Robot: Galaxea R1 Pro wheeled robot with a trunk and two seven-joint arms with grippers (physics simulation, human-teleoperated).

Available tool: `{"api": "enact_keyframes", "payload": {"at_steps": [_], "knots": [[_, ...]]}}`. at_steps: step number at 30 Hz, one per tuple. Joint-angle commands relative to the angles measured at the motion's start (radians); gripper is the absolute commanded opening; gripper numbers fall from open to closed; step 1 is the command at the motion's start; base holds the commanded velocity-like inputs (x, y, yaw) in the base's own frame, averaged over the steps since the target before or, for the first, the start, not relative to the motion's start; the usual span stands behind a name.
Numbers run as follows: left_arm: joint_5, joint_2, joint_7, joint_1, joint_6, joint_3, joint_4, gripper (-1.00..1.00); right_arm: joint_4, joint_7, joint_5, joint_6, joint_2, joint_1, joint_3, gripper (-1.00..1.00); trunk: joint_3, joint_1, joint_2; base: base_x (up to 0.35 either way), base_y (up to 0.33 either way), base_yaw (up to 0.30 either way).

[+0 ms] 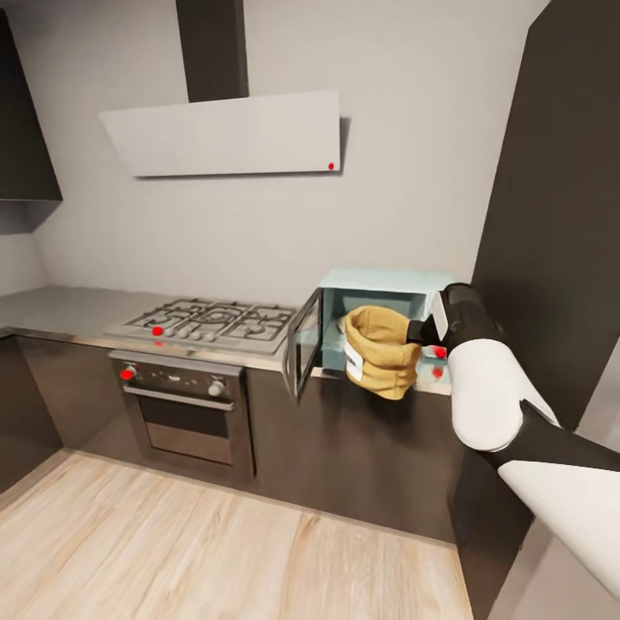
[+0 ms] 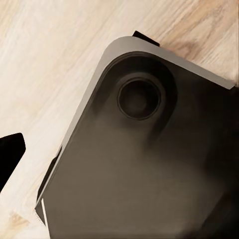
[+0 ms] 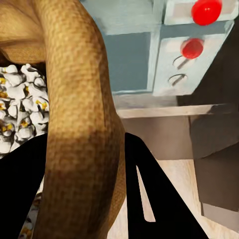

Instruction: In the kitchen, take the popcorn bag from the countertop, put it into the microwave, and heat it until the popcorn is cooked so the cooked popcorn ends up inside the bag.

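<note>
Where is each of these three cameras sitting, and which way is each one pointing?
Head view: high on the robot, facing forward and down at the countertop, the open microwave and the popcorn bag; its right arm shows.
Left wrist view: on the left arm, facing down at wood floor and a dark rounded part, probably the robot's own base.
Right wrist view: by the right tool, whose dark fingers clamp the bag's rim, facing the microwave's dials.
Head and right wrist views share the bag and microwave.

One popcorn bag [image 1: 379, 351], one microwave [image 1: 379, 297]
</note>
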Motion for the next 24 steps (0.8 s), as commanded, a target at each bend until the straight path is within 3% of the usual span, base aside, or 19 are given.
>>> {"api": "enact_keyframes", "payload": {"at_steps": [1,15,18,24], "knots": [[0.000,0.000,0.002,0.000,-0.001,0.003,-0.001,1.00,-0.001,-0.007,-0.004,0.001,0.001,-0.001,-0.006,-1.00,-0.001,0.001,0.000,0.322,0.000,0.000],[0.000,0.000,0.003,0.000,-0.008,0.005,-0.002,1.00,0.000,-0.015,-0.002,-0.003,0.002,-0.001,-0.007,-1.00,-0.001,0.001,0.000,0.322,0.000,0.000],[0.000,0.000,0.003,0.000,-0.010,0.005,-0.002,1.00,0.002,-0.016,0.000,-0.035,0.001,-0.001,-0.007,-1.00,-0.001,0.001,0.000,0.299,0.000,0.000],[0.001,0.002,0.003,0.000,-0.014,0.006,-0.002,1.00,0.013,-0.041,0.001,-0.052,-0.004,0.031,-0.007,-1.00,-0.001,0.001,0.000,0.031,0.000,0.000]]}}
